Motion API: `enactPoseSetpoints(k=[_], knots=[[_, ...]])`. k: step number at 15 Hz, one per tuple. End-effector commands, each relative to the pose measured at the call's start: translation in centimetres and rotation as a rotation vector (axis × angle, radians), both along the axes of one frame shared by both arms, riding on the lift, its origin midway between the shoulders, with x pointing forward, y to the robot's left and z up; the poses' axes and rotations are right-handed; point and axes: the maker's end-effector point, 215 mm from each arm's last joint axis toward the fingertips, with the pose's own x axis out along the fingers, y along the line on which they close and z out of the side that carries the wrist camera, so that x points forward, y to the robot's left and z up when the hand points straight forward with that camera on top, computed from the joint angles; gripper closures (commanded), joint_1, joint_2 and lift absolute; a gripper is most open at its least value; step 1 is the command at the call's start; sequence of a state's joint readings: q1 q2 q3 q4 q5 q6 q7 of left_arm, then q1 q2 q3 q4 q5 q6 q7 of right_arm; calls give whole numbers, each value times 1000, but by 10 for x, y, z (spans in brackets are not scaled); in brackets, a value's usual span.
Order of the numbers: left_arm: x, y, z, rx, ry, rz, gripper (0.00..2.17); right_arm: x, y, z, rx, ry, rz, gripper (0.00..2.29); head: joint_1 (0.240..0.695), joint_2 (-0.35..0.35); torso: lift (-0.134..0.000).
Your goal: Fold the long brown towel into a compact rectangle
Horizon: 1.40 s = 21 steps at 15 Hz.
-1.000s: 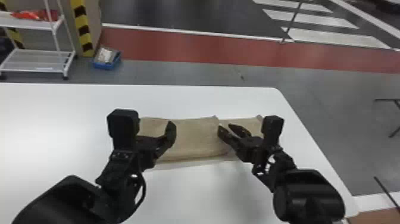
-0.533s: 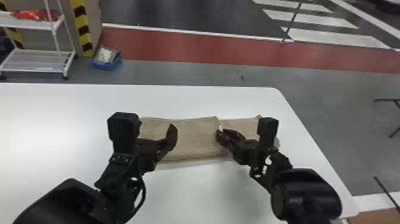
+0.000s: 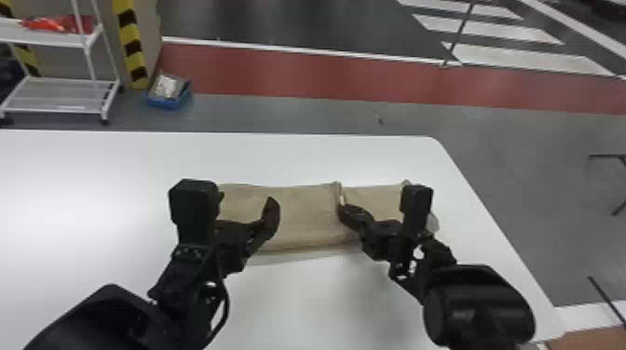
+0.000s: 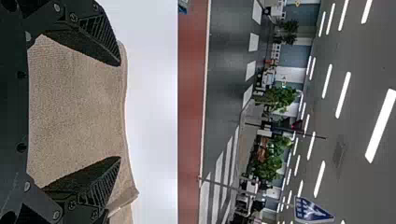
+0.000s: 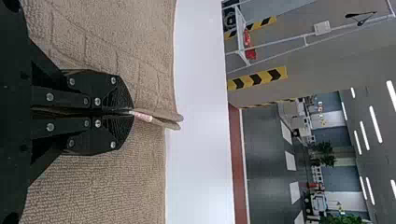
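Now that R claw had closed on towel edge, next fold prob. could start; L claw hung wide.

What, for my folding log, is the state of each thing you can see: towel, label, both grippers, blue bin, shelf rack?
Towel: partly folded, lying long across the table, a layered edge at the right gripper.
Label: sticking out at the right fingertips.
Left gripper: open, over the towel.
Right gripper: shut on the towel's edge.
Blue bin: on the floor, holding something pale.
Shelf rack: standing, red items on it.
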<state>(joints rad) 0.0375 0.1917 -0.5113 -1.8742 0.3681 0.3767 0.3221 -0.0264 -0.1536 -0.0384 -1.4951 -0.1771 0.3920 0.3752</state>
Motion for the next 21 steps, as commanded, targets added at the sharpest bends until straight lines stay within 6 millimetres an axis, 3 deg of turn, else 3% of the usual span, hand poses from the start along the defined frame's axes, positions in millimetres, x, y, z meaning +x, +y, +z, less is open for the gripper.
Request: enactPoseSetpoints(k=[1,4,6,8,10,12,13,14,15,17,18,21], knots=[[-2,0,0,-2,0,-1,201,-1,-1,2,-1,-5,0,1301,695,-204,-123],[-5,-1,-2,-1,4,-4,201,-5,0,9,-1,-20,3,1301,695,-205,-123],[-5,-1,0,-3,2,-1,201,-9,7,30,6,-72,11,1301,695,-207,-123],[-6,0,6,-10,-6,5,201,-13,11,64,21,-138,11,1301,695,-204,-123],[-9,1,6,-15,-4,10,201,-18,-4,105,53,-207,-25,1301,695,-200,-123],[-15,6,6,-11,-4,11,201,-23,-44,123,57,-231,-99,1301,695,-204,-123],[-16,6,9,-12,-9,10,201,-24,-69,125,55,-229,-136,1301,695,-213,-123],[-20,9,8,-19,-7,16,201,-31,-91,93,42,-137,-162,1301,695,-239,-123],[-21,10,7,-21,-2,15,201,-36,-93,63,44,-89,-165,1301,695,-258,-123],[-22,8,6,-20,-2,11,201,-37,-91,42,49,-80,-169,1301,695,-287,-123],[-23,8,6,-19,-2,11,201,-38,-91,40,53,-78,-172,1301,695,-294,-123],[-24,9,2,-13,2,14,201,-37,-110,81,66,-158,-199,1301,695,-302,-123]])
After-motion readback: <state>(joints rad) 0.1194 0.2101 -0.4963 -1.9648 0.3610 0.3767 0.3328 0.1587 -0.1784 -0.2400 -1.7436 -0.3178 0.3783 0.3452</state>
